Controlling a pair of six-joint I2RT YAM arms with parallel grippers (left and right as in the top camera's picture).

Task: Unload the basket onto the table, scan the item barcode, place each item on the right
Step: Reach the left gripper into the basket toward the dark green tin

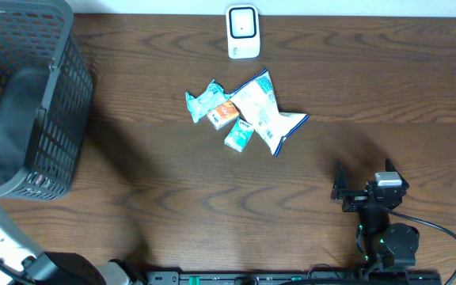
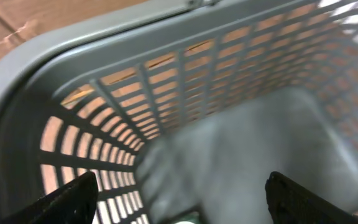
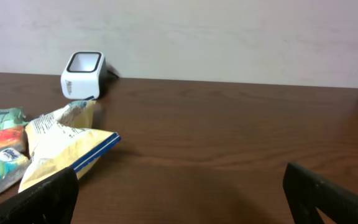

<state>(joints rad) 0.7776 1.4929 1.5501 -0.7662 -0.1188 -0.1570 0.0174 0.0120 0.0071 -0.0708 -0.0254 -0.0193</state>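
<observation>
I saw the snack packs (image 1: 240,119) lying mid-table at 10 o'clock from my right gripper (image 3: 179,186), the nearer one, its fingers wide apart, the big bag (image 1: 264,111) running long from 11 to 5, while my left gripper (image 2: 182,186), fingers apart too, hung over the basket (image 1: 63,119).

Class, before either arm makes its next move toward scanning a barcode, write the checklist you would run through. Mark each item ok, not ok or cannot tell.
1. The right gripper is open with nothing in it: ok.
2. The left gripper is open over the basket: ok.
3. The scanner stands upright with nothing in front of it: ok.
4. The packets lie apart for a single pick: not ok, they overlap in a pile.
5. A barcode faces up on a packet: cannot tell, too small.
6. The path from the right gripper to the packets is free: ok.
</observation>
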